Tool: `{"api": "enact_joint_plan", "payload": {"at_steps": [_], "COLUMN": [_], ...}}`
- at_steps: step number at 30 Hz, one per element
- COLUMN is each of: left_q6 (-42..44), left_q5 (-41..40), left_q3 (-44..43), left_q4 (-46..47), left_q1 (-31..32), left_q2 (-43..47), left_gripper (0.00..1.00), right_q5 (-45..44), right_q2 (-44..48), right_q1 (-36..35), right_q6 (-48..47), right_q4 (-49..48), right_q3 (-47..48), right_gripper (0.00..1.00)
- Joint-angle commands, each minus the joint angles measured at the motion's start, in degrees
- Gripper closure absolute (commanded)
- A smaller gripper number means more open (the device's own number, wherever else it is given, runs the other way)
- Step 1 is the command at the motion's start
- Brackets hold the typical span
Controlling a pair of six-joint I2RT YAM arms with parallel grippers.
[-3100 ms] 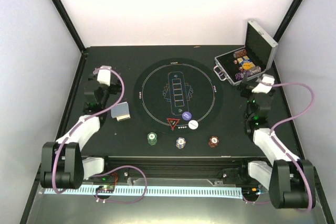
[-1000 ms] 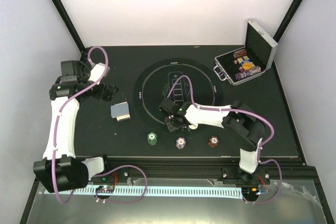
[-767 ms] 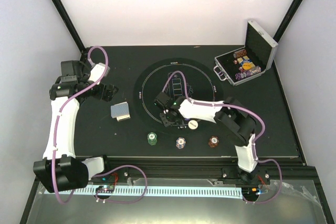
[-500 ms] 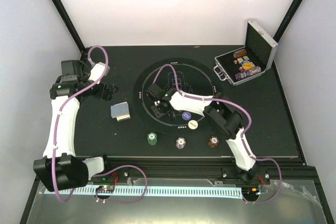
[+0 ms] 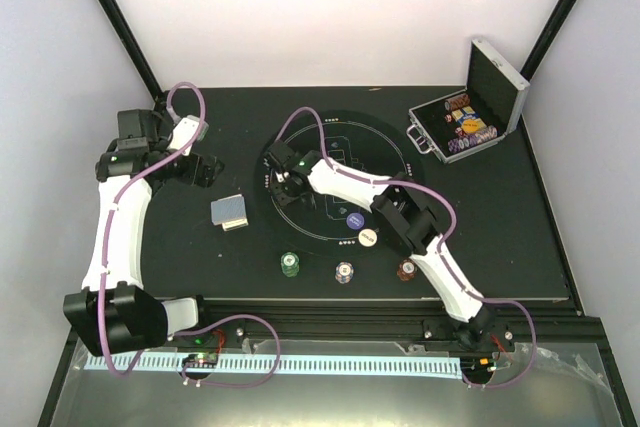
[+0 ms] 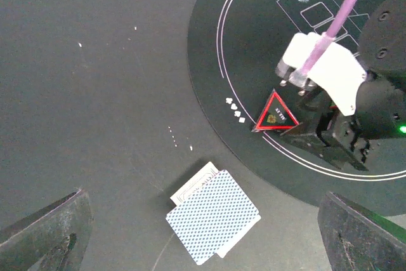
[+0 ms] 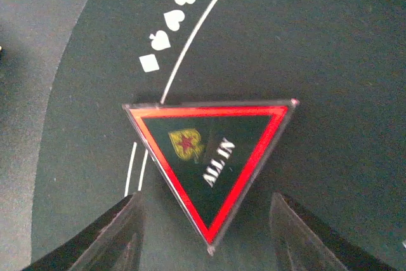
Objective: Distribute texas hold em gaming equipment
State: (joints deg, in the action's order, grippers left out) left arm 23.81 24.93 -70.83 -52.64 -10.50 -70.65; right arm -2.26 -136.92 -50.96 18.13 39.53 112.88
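Red triangle marker (image 7: pixel 212 150) flat near the mat's (image 7: pixel 330 61) left rim, its tip between the half-open right fingers (image 7: pixel 120 233), apparently ungripped. Left fingers (image 6: pixel 44 233) gape empty above the cards (image 6: pixel 212 217). Risk: a withdrawing fingertip snags and skids the marker.

Close up from the right wrist, the red triangle marker (image 7: pixel 212 163) carries the words "ALL IN" in white capitals, set slantwise across its dark green middle. Next to the words sits a small gold emblem (image 7: pixel 185 143) with a red star-like shape in it (any lettering of its own is too blurred to make out). Just beyond the marker, four white suit signs (image 7: pixel 166 30) are printed in a row on the black mat (image 7: pixel 330 42), beside its white line. A club is at one end and a diamond at the other, with what look like a heart and a spade between. From above, the purple button disc (image 5: pixel 354 219) and the white button disc (image 5: pixel 369 238) bear marks too small to read.
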Motion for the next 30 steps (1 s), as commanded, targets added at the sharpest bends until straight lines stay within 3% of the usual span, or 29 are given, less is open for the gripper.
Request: {"api": "enact_joint_plan", "payload": {"at_steps": [1,9,16,24,30], "left_q6": [-0.7,-0.3,-0.2,-0.1,0.1], "left_q5": [-0.5,-0.1,-0.6,0.4,0.8], "left_q3": [-2.9,-2.6,-1.8,-2.3,-2.6], "left_q4": [-0.2,-1.1,-1.3,-2.3,-2.6], "left_q1": [-0.3,-0.3,-0.4,-0.4,-0.4], "left_q2": [-0.6,-0.6,-0.8,-0.3,-0.1], "left_gripper": [0.01,0.01,0.01,0.01,0.01], "right_q5": [-0.7,-4.1,-5.1,-4.5,-3.8], "right_q2": [9.1,32.6,41.4,40.0,36.4], "right_q1": [1.3,3.7,5.2,6.0,7.9], "right_q6": [0.6,3.2,6.2,6.2,5.1], "right_q4": [0.7,-6.1,-9.3,-11.4,-12.8], "right_q3": [-4.1,-33.9,-51.1,-54.7,-53.7], "right_gripper": [0.38,0.26,0.22,0.31,0.43]}}
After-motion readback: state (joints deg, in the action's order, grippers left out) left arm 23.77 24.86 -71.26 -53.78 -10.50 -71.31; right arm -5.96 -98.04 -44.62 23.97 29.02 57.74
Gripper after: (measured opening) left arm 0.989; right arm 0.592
